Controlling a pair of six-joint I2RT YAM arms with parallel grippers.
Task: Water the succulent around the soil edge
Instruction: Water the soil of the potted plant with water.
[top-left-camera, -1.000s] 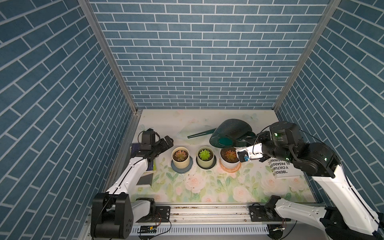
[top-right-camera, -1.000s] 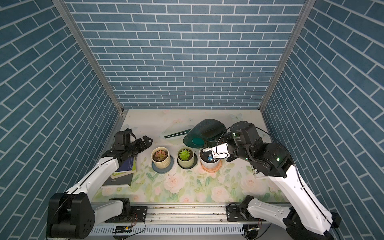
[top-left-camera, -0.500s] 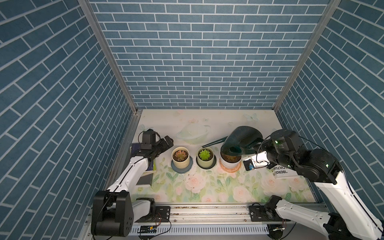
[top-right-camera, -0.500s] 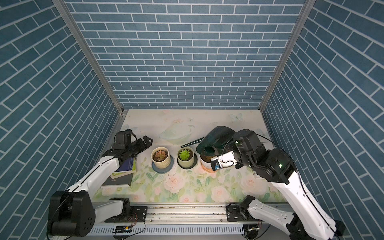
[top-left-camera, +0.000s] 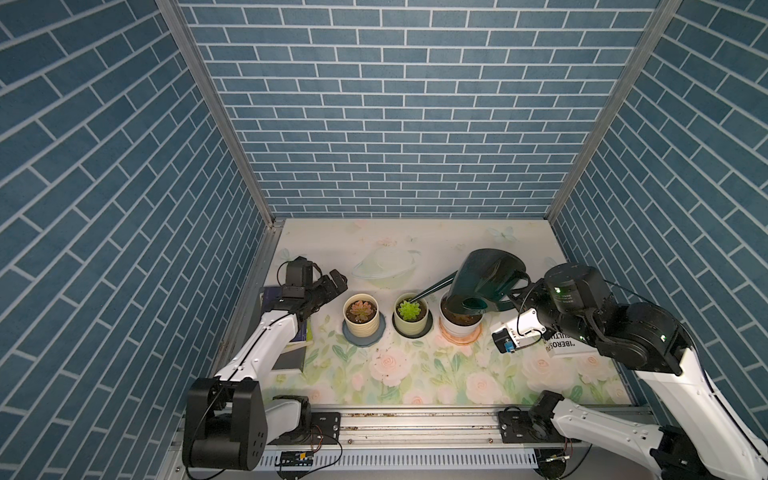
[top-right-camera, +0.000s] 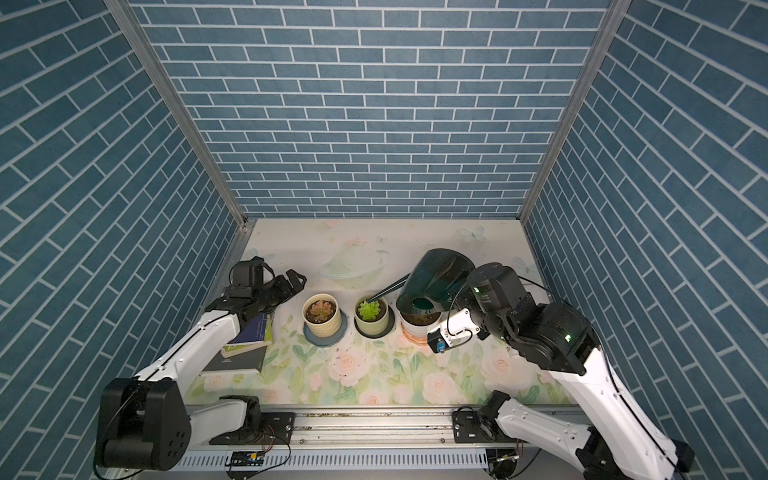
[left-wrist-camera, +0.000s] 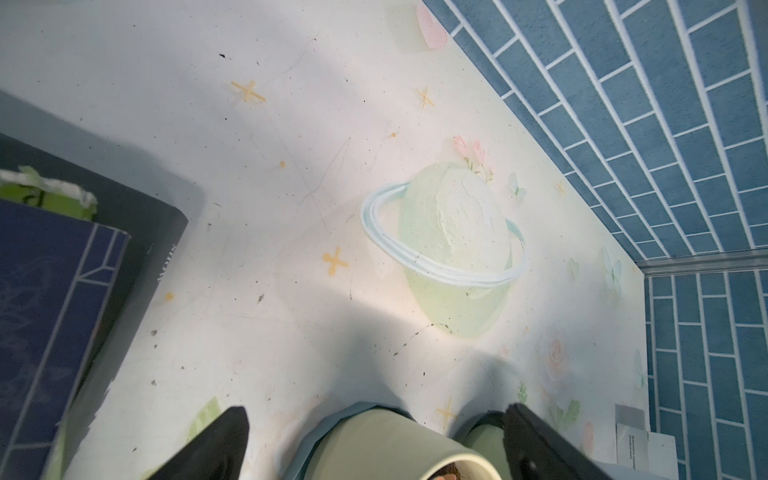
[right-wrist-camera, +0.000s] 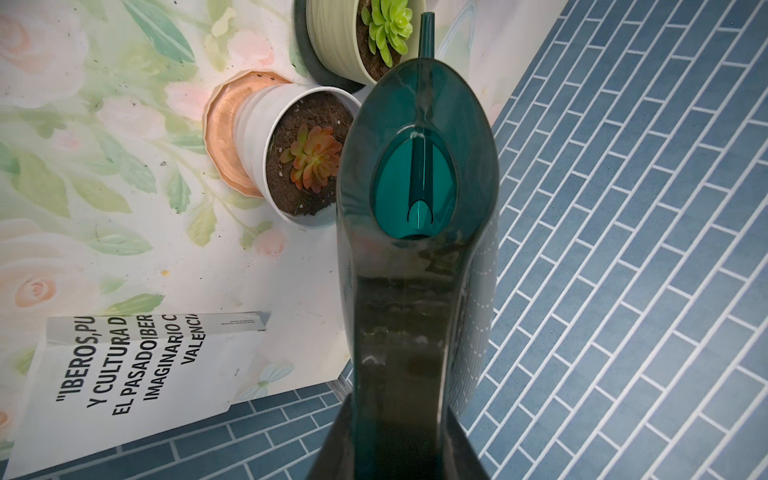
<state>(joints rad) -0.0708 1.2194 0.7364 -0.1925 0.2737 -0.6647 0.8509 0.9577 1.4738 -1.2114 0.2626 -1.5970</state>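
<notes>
My right gripper (right-wrist-camera: 399, 449) is shut on the handle of a dark teal watering can (top-left-camera: 486, 276) (top-right-camera: 436, 276) (right-wrist-camera: 419, 232), holding it tilted above the white pot (top-left-camera: 459, 328). The can's thin spout (top-left-camera: 430, 289) (right-wrist-camera: 427, 29) ends over the far soil edge of the middle green pot (top-left-camera: 411, 322) (right-wrist-camera: 340, 45). That pot holds a green succulent (top-left-camera: 409, 309) (top-right-camera: 369, 310) (right-wrist-camera: 388, 29). I cannot make out any water stream. My left gripper (top-left-camera: 332, 284) (top-right-camera: 293, 282) (left-wrist-camera: 374, 411) hangs open just left of the cream pot (top-left-camera: 360, 320) (left-wrist-camera: 386, 440), touching nothing.
The cream pot holds a reddish succulent (top-left-camera: 360, 308) and stands on a grey-blue saucer. The white pot's reddish succulent (right-wrist-camera: 311, 158) sits over a copper saucer (right-wrist-camera: 224, 129). Stacked books (top-left-camera: 291, 332) lie under my left arm. A white book (right-wrist-camera: 124, 374) lies by the right wall.
The right arm carried the can rightward and nearer, swinging the spout from behind the pots down over the middle pot's far edge. The left arm has stayed still.
</notes>
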